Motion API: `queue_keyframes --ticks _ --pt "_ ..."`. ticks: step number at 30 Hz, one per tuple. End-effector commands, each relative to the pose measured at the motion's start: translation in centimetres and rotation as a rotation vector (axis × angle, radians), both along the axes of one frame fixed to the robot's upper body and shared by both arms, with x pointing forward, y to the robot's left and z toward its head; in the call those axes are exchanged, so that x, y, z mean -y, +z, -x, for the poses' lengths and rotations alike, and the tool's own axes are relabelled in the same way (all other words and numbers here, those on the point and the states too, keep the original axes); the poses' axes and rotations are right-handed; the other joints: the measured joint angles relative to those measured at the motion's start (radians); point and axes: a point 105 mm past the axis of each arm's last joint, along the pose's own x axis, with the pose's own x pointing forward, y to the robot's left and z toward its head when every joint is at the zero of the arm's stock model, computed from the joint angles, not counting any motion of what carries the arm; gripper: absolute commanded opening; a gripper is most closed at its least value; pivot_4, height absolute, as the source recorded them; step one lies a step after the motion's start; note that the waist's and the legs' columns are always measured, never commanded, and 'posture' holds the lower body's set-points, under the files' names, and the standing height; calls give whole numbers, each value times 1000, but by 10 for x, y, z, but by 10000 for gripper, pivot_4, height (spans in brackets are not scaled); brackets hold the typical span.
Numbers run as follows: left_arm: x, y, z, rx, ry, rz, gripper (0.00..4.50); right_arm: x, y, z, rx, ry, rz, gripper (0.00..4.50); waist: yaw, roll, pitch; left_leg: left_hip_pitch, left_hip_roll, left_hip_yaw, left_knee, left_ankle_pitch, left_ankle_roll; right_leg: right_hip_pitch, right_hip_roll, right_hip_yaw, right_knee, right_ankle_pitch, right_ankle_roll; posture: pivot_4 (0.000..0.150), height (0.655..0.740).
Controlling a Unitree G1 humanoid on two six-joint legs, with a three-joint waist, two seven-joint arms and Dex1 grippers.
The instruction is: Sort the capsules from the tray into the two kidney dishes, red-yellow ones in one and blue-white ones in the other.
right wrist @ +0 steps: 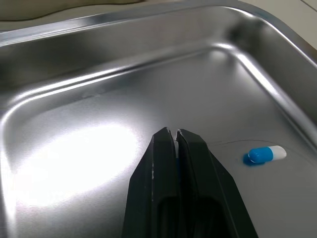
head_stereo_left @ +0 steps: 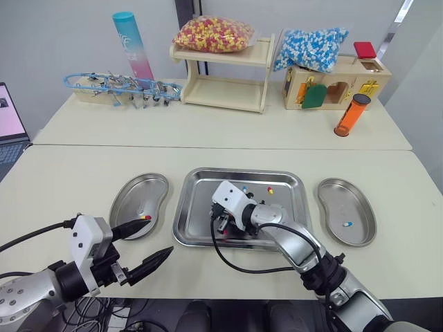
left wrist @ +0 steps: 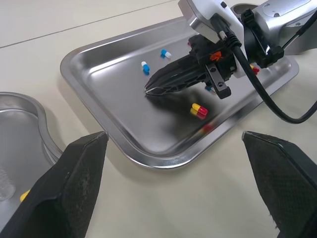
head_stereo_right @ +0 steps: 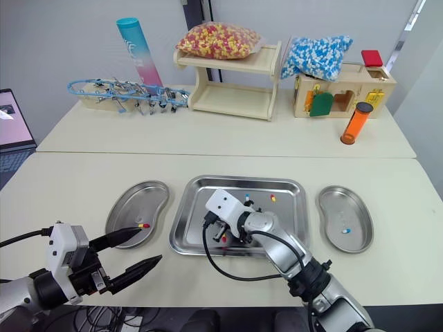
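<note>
My right claw [right wrist: 173,133], pinched shut on nothing visible, points into the tray [head_stereo_left: 181,214] beside a blue-white capsule [right wrist: 265,154]; my left claw [head_stereo_left: 158,236] hovers wide open near the kidney dish with a red-yellow capsule, probably on standby.

It looks like a robotics test lab: pale tables [head_stereo_left: 221,128] against a bare grey wall [head_stereo_left: 55,41], a laptop [head_stereo_left: 10,111] at the left edge, bagged capsules [head_stereo_left: 213,33] on a wooden shelf [head_stereo_left: 228,86] at top centre.
</note>
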Motion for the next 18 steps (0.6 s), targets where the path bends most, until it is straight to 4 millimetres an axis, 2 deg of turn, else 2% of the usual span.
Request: queue_keyframes --ticks 1,7,12,18 --pt "2 3 1 21 -12 -2 45000 -6 8 2 29 36 -20 255 0 0 0 0 0 0 0 0 0 0 0 0 0 0 0 1500 7400" --pt "0 1 2 21 -8 -5 45000 -10 23 3 54 71 -73 255 0 0 0 0 0 0 0 0 0 0 0 0 0 0 0 1500 7400" --pt "-1 2 2 23 -7 -5 45000 -12 47 3 86 117 -118 255 0 0 0 -1 0 0 0 0 0 0 0 0 0 0 0 1500 7400" --pt "3 1 5 17 -37 0 45000 1 68 5 83 171 -132 255 1 0 0 -1 0 0 0 0 0 -1 0 0 0 0 0 1500 7400"
